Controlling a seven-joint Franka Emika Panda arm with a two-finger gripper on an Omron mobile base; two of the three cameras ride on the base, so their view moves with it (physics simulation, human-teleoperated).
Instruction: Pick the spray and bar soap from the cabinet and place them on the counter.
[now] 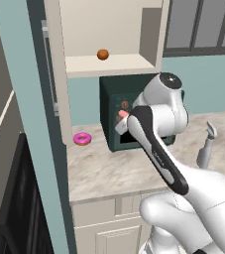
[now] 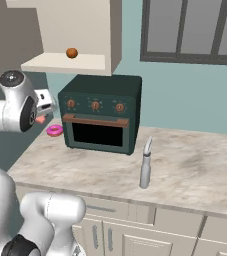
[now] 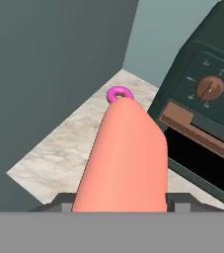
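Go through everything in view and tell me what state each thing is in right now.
cabinet: door open, orange ball on its shelf
bar soap: gripped, held above the counter, not yet set down
gripper: fingers shut on the bar soap
spray: standing upright on the counter
oven: door shut
donut: lying flat on the counter beside the oven

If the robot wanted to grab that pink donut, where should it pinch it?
The donut lies flat on the counter, left of the oven, with its hole facing up. Probably best to come straight down from above and pinch one side of the ring, one finger in the hole and one outside. Right now the gripper holds the bar soap, so that must be set down first.
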